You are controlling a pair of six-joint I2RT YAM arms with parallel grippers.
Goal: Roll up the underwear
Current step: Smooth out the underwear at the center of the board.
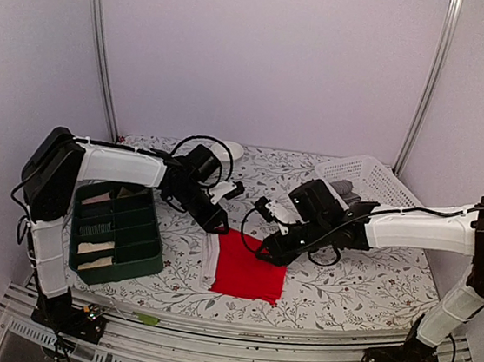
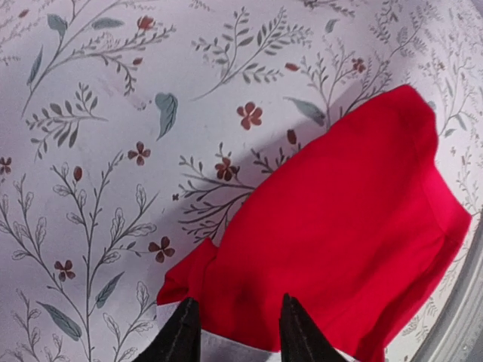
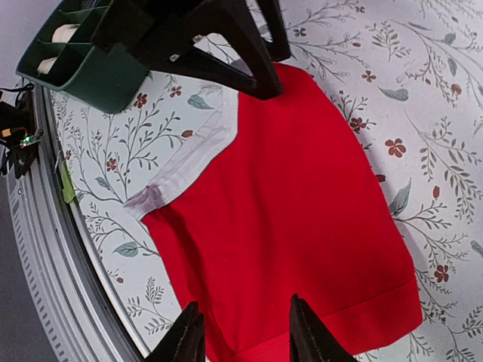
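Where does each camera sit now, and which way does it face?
Top external: above and behind the bases, facing down at the floral table; left arm and right arm show.
Left wrist: facing down at the flat bright red cloth underwear; own jaws show.
Right wrist: faces across it toward the dark green plastic tray; own jaws show.
All three share the underwear.

The floral table carries red underwear, a green tray and a white basket.

Left wrist view: the red underwear runs off the bottom edge, its white waistband mostly behind the left gripper. Top view: pale rolls in the green tray are too small to identify. The right arm partly hides the white basket.
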